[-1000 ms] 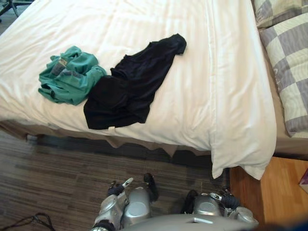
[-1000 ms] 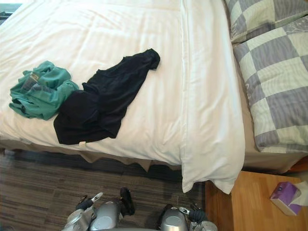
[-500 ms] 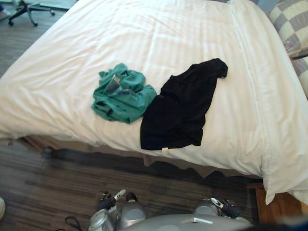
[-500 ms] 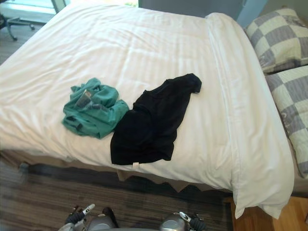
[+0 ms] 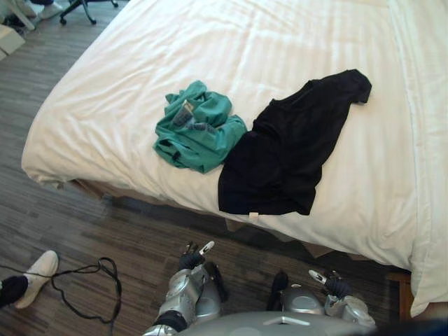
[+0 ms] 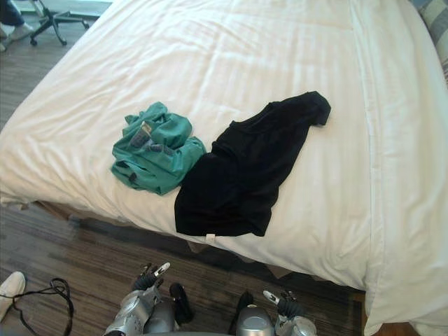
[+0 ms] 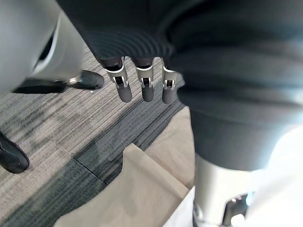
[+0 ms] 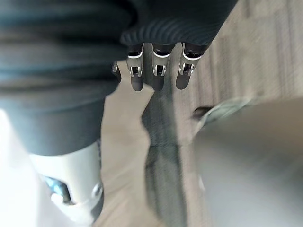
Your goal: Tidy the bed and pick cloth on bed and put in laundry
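White bed over dark plank floor. Green cloth lies crumpled near the bed's near edge. Black cloth is spread flat beside it on the robot's right; its near end reaches the mattress edge, and its left edge touches the green one.

Left hand: fingers straight, side by side, pointing down at the floor, nothing between them. Right hand: same posture, fingers straight and slack, holding nothing. Both hands hang low beside the robot, short of the bed; both cloths lie up on the bedding, well apart from either set of fingers. No contact.

Against 0.5 s ago: the whole head view has shifted, so the camera moved, not the laundry. Green and black cloths keep the same shape and the same overlap. A person's white shoe now shows on the floor to the robot's left, and an office chair stands past the bed's far left corner.
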